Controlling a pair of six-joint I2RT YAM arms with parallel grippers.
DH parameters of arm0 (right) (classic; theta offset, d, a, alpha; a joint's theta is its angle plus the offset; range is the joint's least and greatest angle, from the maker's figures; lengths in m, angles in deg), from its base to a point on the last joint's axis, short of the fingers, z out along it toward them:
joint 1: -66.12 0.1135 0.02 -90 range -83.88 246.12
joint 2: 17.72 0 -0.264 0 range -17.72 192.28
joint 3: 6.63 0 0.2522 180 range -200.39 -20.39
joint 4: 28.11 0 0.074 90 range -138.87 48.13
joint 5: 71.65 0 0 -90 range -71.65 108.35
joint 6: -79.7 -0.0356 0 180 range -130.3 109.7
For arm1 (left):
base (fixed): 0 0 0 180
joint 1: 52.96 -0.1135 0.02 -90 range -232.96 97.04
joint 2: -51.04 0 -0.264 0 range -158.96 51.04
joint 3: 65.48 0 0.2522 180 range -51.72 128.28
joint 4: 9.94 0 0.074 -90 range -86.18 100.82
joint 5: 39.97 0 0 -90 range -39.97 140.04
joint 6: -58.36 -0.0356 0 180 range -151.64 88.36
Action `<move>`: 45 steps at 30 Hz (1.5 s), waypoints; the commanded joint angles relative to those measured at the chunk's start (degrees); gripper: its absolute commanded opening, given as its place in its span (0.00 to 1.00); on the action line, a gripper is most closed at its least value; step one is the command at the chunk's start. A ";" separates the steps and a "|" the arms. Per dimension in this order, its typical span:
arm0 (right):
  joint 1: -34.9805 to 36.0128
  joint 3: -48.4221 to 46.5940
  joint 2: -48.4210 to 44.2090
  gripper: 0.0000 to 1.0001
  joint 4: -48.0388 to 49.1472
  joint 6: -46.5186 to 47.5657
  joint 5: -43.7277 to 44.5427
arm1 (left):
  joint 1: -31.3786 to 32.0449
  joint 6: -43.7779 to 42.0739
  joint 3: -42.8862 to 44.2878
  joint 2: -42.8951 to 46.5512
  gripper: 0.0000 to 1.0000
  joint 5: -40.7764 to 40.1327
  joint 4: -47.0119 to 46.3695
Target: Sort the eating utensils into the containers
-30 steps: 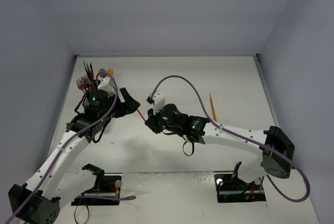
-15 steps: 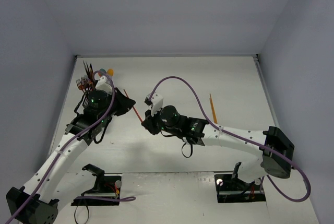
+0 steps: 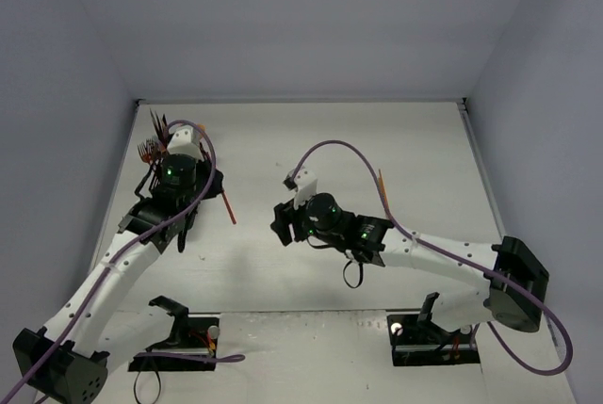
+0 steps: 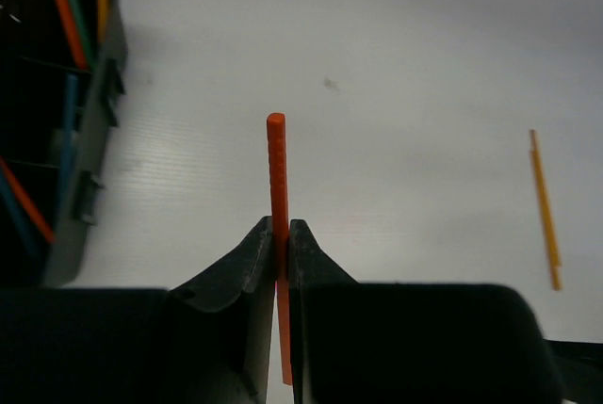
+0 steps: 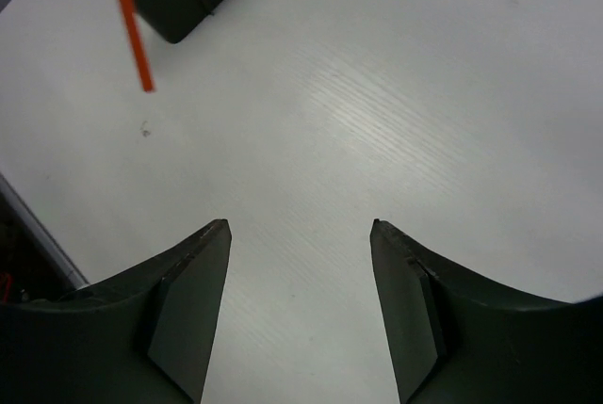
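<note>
Since a second ago, the orange utensil passes from right gripper to left gripper; left jaws pinch it near its lower end; right jaws gape wide, empty, at centre; caddy stands upper left; yellow utensil lies at right.

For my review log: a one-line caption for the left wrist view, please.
The left gripper shut on an orange utensil, black caddy nearby, a yellow utensil lying on the table.
</note>
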 commanded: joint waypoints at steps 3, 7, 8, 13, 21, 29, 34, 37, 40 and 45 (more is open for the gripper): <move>-7.09 5.62 -10.15 0.58 -3.17 -3.94 5.64 | -8.68 -15.68 7.38 -4.22 0.00 -10.55 -3.45; -8.70 9.51 -14.60 0.58 -4.93 -4.57 7.25 | -13.74 -18.84 7.94 -5.98 0.00 -9.01 -7.62; -9.03 9.98 -15.40 0.58 -5.77 -5.09 8.28 | -14.54 -20.34 7.95 -6.82 0.00 -9.52 -8.51; -10.93 11.04 -16.70 0.58 -8.78 -7.35 10.60 | -16.41 -23.95 6.44 -10.76 0.00 -11.06 -15.17; -15.71 10.58 -16.29 0.58 -14.67 -9.80 12.84 | -17.43 -22.96 2.90 -14.24 0.12 -12.98 -17.80; -27.29 11.31 -11.87 0.59 -22.51 -14.54 7.04 | -17.61 -21.47 3.12 -11.15 0.40 -11.67 -15.15; -30.26 12.39 -10.06 0.60 -25.59 -15.93 6.57 | -17.47 -19.89 5.29 -7.28 0.57 -8.65 -9.64; -31.59 13.18 -9.43 0.61 -26.66 -16.60 6.30 | -17.43 -18.44 6.03 -4.05 0.62 -5.54 -6.11; -33.13 13.93 -9.13 0.65 -27.11 -17.22 5.40 | -17.43 -16.97 4.58 -0.40 0.62 -2.84 -4.30; -36.94 14.29 -6.13 0.68 -27.33 -17.55 2.73 | -17.43 -15.54 0.39 5.21 0.62 -0.69 -3.42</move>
